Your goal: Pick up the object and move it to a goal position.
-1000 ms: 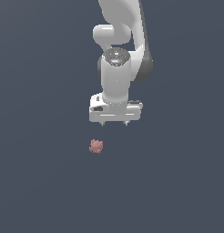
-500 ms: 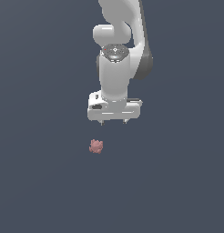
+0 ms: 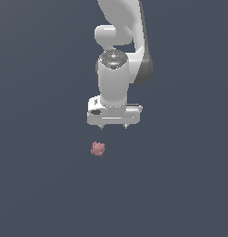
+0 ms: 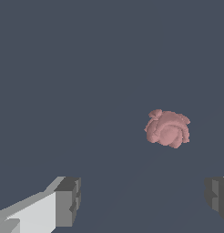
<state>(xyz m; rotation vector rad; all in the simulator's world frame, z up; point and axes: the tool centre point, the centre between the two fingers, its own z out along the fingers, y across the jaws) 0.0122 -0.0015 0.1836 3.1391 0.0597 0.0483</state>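
The object, a small lumpy pinkish-red blob with faceted folds, lies alone on the flat dark surface, below the gripper and offset toward the exterior view's left. In the wrist view the object sits ahead of the fingertips and off their midline, not between them. It is probably light and rigid; its irregular lobes may slip or rotate under the pads, so take hold across the widest, flattest pair of flanks. The gripper is spread wide, holding nothing. No goal marker is visible. Nothing else stands nearby, so no obstruction affects the approach.
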